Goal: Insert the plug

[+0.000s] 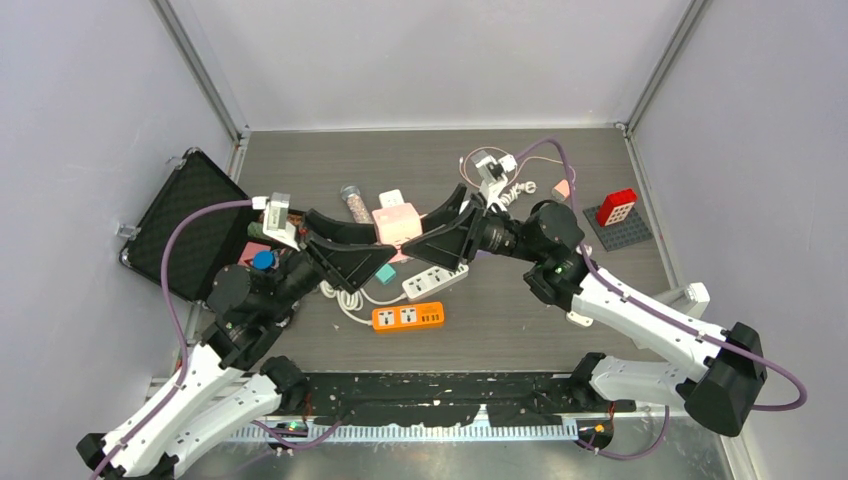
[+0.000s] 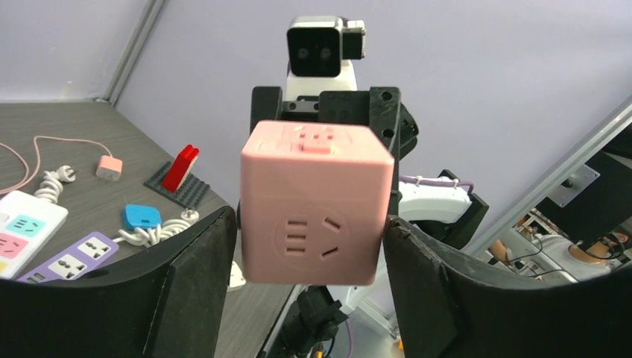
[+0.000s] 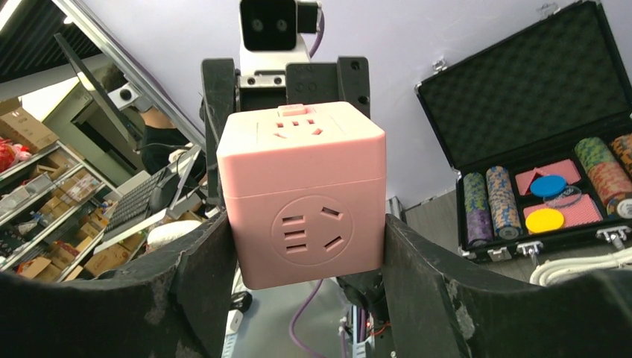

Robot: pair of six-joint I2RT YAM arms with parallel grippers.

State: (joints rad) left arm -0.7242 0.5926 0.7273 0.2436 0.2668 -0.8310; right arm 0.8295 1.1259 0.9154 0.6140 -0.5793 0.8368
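Pink cube socket (image 1: 397, 222) hangs midair, left claw (image 2: 311, 253) and right claw (image 3: 305, 246) flanking.

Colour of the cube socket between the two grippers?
The cube socket is pale pink all over, clearest in the right wrist view.

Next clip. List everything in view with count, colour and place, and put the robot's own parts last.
cube socket: one, pink, mid-table, between the two grippers
white power strip: one, white, on the table just near of the cube
orange power strip: one, orange, nearer the arm bases
case: one, black, open, at the left edge
poker chips: several stacks, mixed colours, in the case
brick: one, red, on the baseplate
baseplate: one, grey, right side
charger: one, pink, far right
jar: one, clear, beyond the cube
left gripper: black, fingers flank the cube, grip unclear
right gripper: black, shut on the cube
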